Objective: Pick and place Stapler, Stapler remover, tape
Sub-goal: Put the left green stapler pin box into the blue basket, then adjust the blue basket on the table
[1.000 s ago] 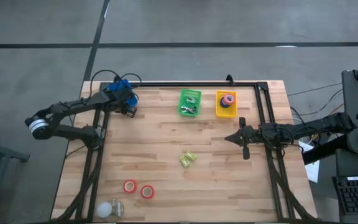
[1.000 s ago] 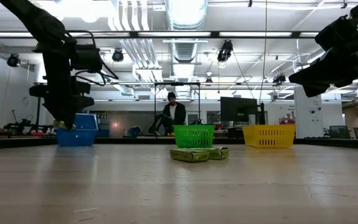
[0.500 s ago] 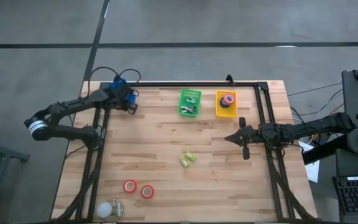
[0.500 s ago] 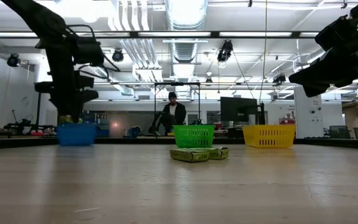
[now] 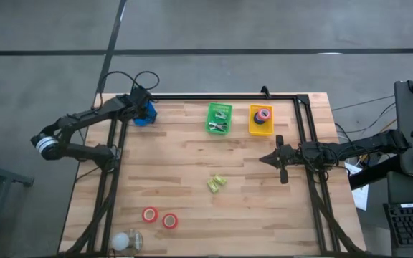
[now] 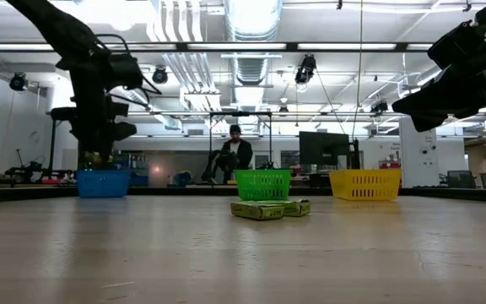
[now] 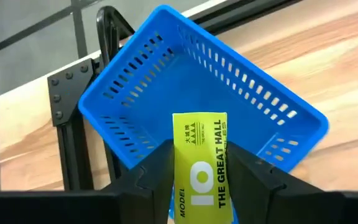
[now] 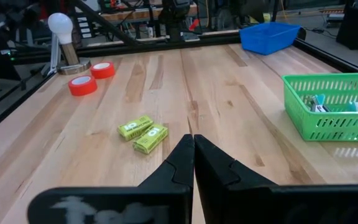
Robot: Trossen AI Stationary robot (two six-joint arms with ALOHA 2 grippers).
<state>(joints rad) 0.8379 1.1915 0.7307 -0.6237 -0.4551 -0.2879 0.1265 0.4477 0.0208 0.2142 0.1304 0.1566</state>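
Note:
My left gripper (image 7: 199, 155) is over the blue basket (image 7: 197, 112) at the table's far left corner (image 5: 143, 113), shut on a yellow-green box (image 7: 199, 168) printed "10 THE GREAT HALL". My right gripper (image 5: 274, 160) hovers shut above the table's right side, touching nothing. Two more yellow-green boxes (image 5: 216, 183) lie flat mid-table. Two red tape rolls (image 5: 150, 214) (image 5: 170, 221) lie flat near the near left corner. Another red roll and a dark one sit in the yellow basket (image 5: 261, 120). My left gripper pinches the yellow-green box between its two fingers, one on each long side (image 7: 178, 155). The box's end sticks out past the fingertips (image 7: 199, 124). The fingers point down from above (image 6: 95, 156). The box is lifted clear, just above the blue basket's rim.
A green basket (image 5: 219, 118) with small metal tools stands beside the yellow one at the far edge. A white roundish object (image 5: 122, 241) sits at the near left corner. A black frame rail (image 5: 228, 96) runs along the far edge. A person (image 6: 234, 156) sits beyond the table.
My left gripper, still shut on the box, has drawn back toward the table's far left corner, so more of the blue basket shows beside it in the high view.

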